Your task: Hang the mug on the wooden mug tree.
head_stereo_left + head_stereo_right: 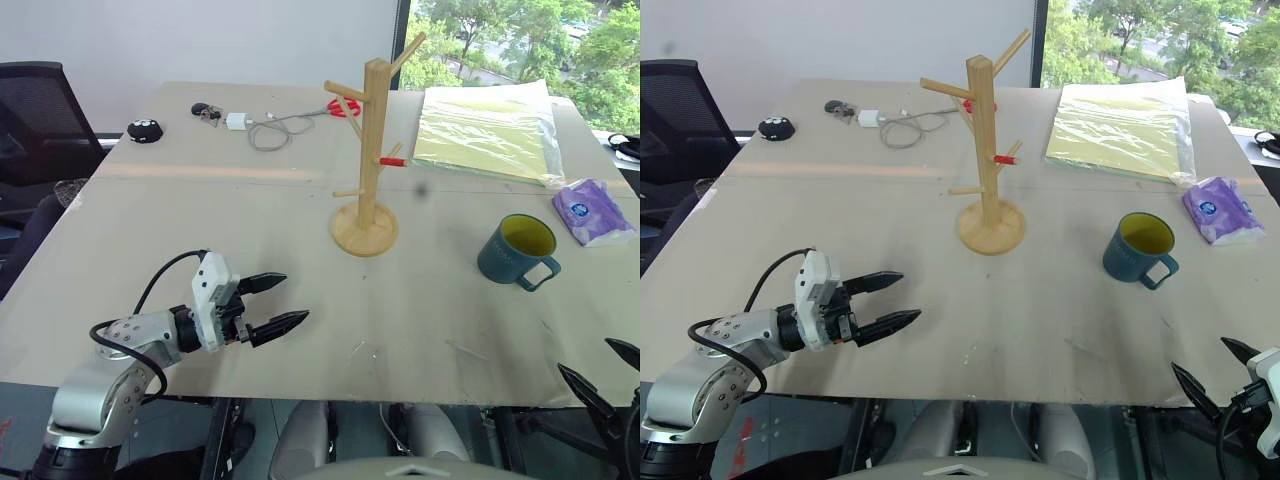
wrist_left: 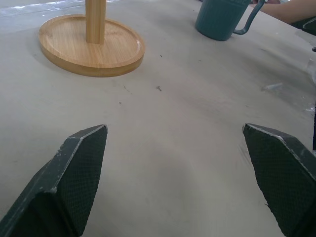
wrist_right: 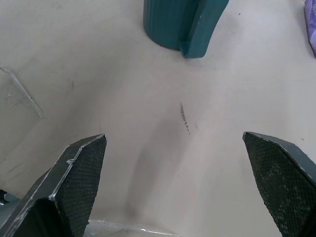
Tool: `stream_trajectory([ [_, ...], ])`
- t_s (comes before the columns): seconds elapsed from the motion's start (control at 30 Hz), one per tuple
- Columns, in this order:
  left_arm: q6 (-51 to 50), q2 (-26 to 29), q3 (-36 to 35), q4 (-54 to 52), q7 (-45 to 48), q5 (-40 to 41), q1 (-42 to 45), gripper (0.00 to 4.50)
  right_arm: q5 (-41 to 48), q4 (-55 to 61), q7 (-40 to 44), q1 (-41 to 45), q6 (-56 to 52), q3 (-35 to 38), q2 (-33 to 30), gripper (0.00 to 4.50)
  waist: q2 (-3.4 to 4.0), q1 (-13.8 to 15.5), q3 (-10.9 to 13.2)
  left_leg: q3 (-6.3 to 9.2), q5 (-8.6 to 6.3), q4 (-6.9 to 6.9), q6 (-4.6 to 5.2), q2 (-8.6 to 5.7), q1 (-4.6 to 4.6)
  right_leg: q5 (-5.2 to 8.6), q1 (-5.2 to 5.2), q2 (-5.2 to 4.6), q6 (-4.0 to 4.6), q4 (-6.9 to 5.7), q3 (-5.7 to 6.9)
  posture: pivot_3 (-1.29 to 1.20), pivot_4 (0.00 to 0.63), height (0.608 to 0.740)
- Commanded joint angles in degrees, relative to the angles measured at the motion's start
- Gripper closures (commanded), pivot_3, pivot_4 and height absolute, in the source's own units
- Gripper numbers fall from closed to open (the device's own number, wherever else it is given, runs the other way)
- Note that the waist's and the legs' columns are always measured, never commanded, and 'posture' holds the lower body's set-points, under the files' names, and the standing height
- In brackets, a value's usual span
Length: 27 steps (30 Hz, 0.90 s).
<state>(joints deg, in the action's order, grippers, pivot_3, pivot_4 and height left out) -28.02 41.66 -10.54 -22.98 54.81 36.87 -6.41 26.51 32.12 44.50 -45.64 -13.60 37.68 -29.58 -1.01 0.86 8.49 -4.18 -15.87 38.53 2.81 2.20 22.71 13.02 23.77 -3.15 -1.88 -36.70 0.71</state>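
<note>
A: Count on the worktop (image 1: 200, 220)?
B: One mug (image 1: 517, 250), one wooden mug tree (image 1: 368, 160), one purple tissue pack (image 1: 592, 211), one clear sleeve with yellow-green sheets (image 1: 485, 130), one white charger with cable (image 1: 255, 124), one pair of red-handled scissors (image 1: 345, 106), one small black round object, one small black key fob.
A: Mug details?
B: Dark teal outside, yellow inside, one loop handle. Upright, on the right half of the worktop, well apart from the tree and near the tissue pack.
A: Tree?
B: Pale post on a round disc base, mid-worktop. Angled pegs, one red-tipped. Nothing hanging on it.
A: Grippers?
B: Left gripper (image 1: 276, 307) over the near left of the worktop, fingers apart, empty. Right gripper (image 3: 173, 187) at the near right edge, fingers apart, empty, mug ahead of it.
</note>
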Motion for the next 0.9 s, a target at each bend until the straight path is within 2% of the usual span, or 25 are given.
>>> stream_trajectory([
  [0.03, 0.08, 0.37, -0.48, -2.21, 1.47, 2.38, 1.43, 0.00, 0.86, 3.91, -5.52, 4.06, -3.10, -0.88, 0.71, 0.02, 0.00, 0.00, 0.00, 0.00, 0.00, 0.00, 0.00, 0.00, 0.00, 0.01, 0.00, 0.00, -0.01, 0.00, 0.01, 0.00, 0.150, 0.740],
  [0.13, 0.10, 1.58, 0.76, -5.30, 5.78, 4.76, 2.60, 0.00, 0.26, 11.03, -18.15, 12.32, -11.67, -6.82, 3.73, 0.02, -0.27, -0.53, 0.05, 0.00, 0.01, 0.00, -0.02, 0.05, -0.04, 0.09, 0.03, 0.03, -0.17, -0.02, 0.01, 0.00, 0.150, 0.740],
  [0.2, 0.13, 2.12, 1.12, -5.98, 7.39, 5.41, 3.35, 0.00, -0.72, 13.12, -23.11, 15.63, -16.52, -8.94, 5.28, 0.02, 0.03, -0.51, 0.00, -0.09, 0.03, 0.10, -0.07, 0.15, -0.03, 0.02, 0.07, -0.05, -0.08, -0.05, 0.13, 0.00, 0.150, 0.740],
  [0.33, 0.53, 2.76, 2.03, -7.50, 9.13, 5.68, 4.44, 0.00, -3.15, 15.27, -32.55, 21.46, -23.24, -13.30, 8.65, 0.02, 0.09, 0.17, -0.04, -0.03, 0.05, 0.02, -0.07, 0.06, 0.00, -0.09, 0.08, 0.00, 0.16, -0.08, 0.21, 0.00, 0.150, 0.740],
  [0.47, 0.30, 2.56, 2.28, -8.36, 8.94, 5.81, 4.82, 0.00, -6.99, 14.21, -39.06, 24.82, -26.34, -16.33, 11.73, 0.02, 0.09, -0.02, -0.04, -0.06, 0.05, -0.04, -0.06, -0.05, 0.09, -0.04, 0.09, 0.16, 0.08, -0.02, 0.18, 0.00, 0.150, 0.740],
  [0.6, 0.95, 2.67, 2.19, -8.66, 9.35, 5.31, 4.22, 0.00, -9.56, 11.36, -40.82, 27.22, -25.15, -18.61, 13.84, 0.02, 0.08, -0.22, -0.03, -0.18, 0.04, -0.04, -0.04, -0.07, 0.04, -0.01, 0.09, 0.21, 0.01, -0.01, 0.20, 0.00, 0.150, 0.740],
  [0.7, 1.06, 2.61, 1.96, -8.77, 9.00, 5.11, 4.12, 0.00, -11.15, 8.89, -41.28, 28.98, -24.18, -19.96, 14.45, 0.84, 0.09, -0.22, -0.02, -0.17, 0.04, -0.03, -0.03, -0.06, -0.02, 0.08, 0.09, 0.26, -0.17, -0.04, 0.19, 0.00, 0.150, 0.740],
  [0.77, 0.96, 2.66, 1.61, -8.92, 8.75, 5.23, 3.95, 0.00, -11.98, 7.68, -41.36, 29.67, -23.66, -20.51, 14.69, 1.77, 0.09, -0.21, -0.03, -0.17, 0.04, -0.03, -0.03, -0.06, -0.06, 0.09, 0.09, 0.29, -0.18, -0.08, 0.16, 0.00, 0.150, 0.740],
  [0.9, 0.55, 2.83, 1.09, -9.55, 8.16, 5.60, 3.63, 0.00, -13.04, 5.48, -41.47, 30.44, -22.11, -20.32, 15.25, 1.77, 0.09, -0.17, -0.02, -0.13, 0.04, -0.04, -0.04, -0.03, -0.06, 0.08, 0.08, 0.33, -0.16, -0.09, 0.16, 0.00, 0.150, 0.740],
])
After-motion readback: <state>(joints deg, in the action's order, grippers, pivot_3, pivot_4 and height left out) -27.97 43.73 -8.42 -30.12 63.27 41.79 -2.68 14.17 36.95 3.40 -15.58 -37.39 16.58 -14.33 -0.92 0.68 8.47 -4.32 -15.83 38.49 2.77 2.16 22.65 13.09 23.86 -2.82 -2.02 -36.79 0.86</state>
